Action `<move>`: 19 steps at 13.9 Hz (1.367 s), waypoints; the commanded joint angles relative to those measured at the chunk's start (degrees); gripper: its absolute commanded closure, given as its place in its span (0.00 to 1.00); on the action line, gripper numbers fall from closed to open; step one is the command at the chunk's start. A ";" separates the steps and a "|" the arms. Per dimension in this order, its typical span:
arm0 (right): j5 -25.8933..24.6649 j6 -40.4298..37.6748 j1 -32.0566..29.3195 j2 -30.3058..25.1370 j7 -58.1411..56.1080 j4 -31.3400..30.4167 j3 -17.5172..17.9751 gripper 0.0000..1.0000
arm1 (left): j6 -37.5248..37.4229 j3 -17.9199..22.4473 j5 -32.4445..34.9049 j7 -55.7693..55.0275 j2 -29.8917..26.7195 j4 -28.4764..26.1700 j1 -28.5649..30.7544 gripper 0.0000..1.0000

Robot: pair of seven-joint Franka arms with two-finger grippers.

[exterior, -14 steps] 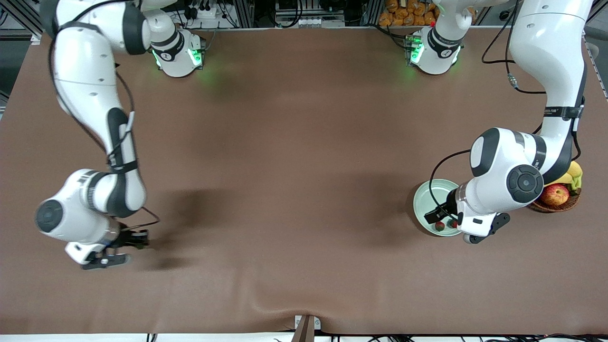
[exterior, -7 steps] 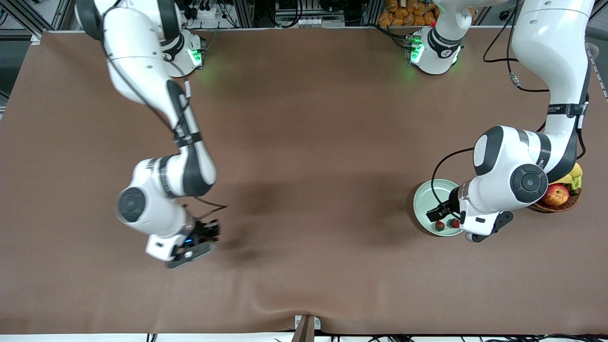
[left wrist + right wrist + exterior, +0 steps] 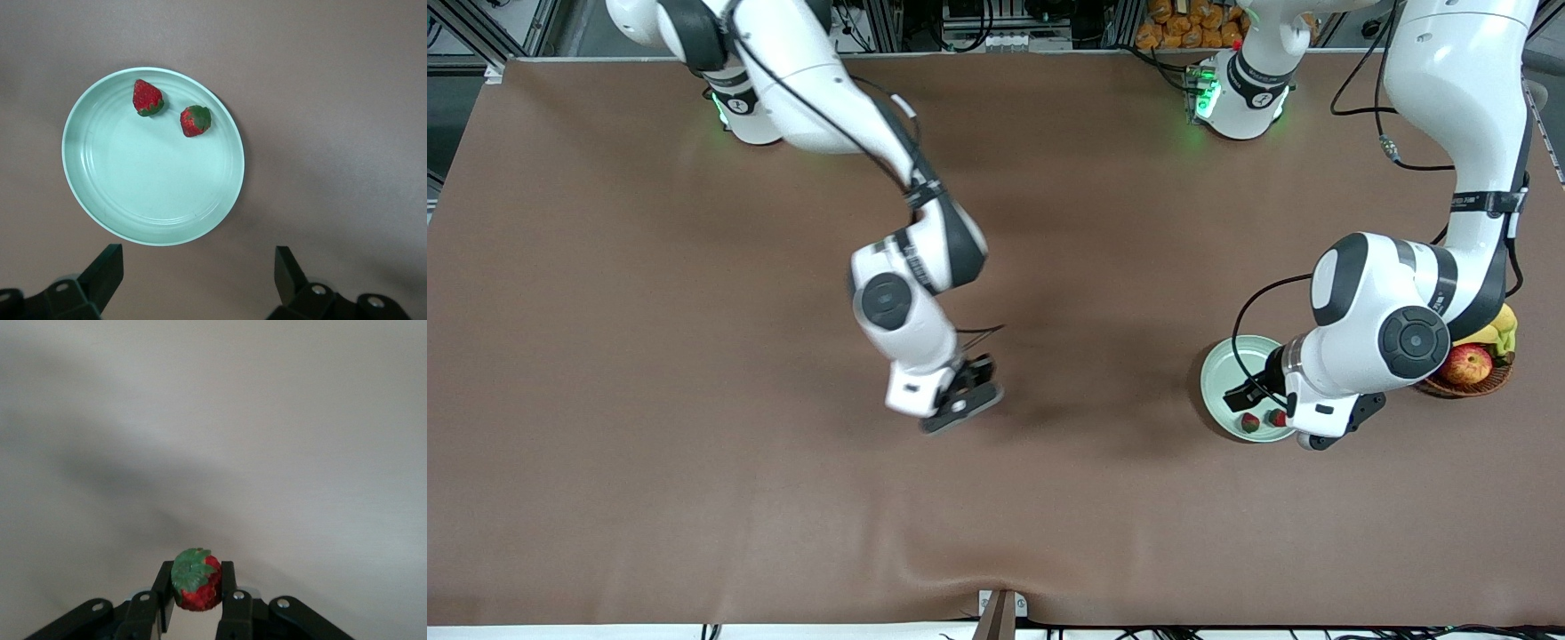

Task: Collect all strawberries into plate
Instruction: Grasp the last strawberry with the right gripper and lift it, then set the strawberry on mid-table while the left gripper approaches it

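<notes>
Strawberry (image 3: 196, 588) held between fingers (image 3: 230, 597), leafy top up.

Place: a robotics lab.
Bench: a table (image 3: 694, 311) under one brown cloth, two white robot arms bolted along its edge.
Surroundings: aluminium framing (image 3: 889, 22), power strips and loose cables (image 3: 1360, 80) past the table.

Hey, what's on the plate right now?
Two strawberries lie near one edge of the plate; the wrist view shows nothing else on it. From the front, the left arm covers part.
</notes>
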 commanded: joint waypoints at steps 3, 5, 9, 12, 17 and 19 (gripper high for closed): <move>0.59 4.75 2.43 6.77 6.35 6.62 3.02 1.00 | -0.87 0.01 -0.31 -1.06 -0.11 -0.19 -0.42 0.00; 0.67 7.75 3.93 9.06 6.79 7.15 3.02 1.00 | -0.78 -0.08 -0.32 -1.06 0.07 -0.28 -0.42 0.00; -0.20 7.32 4.81 9.51 6.71 7.33 2.67 0.07 | -0.17 -0.08 -0.32 -3.42 1.12 -0.11 -1.64 0.00; -5.91 7.05 4.64 7.23 6.71 6.80 2.41 0.00 | 2.02 -0.08 -0.32 -7.90 2.79 -0.19 -4.02 0.00; -6.10 -5.31 -2.72 -0.85 5.83 5.92 0.92 0.00 | 6.59 -0.08 -1.10 -19.74 5.51 -0.11 -9.11 0.00; -6.10 -9.10 -7.38 -3.32 4.78 5.92 0.65 0.00 | 9.31 -0.08 -1.90 -23.54 7.18 1.29 -12.18 0.00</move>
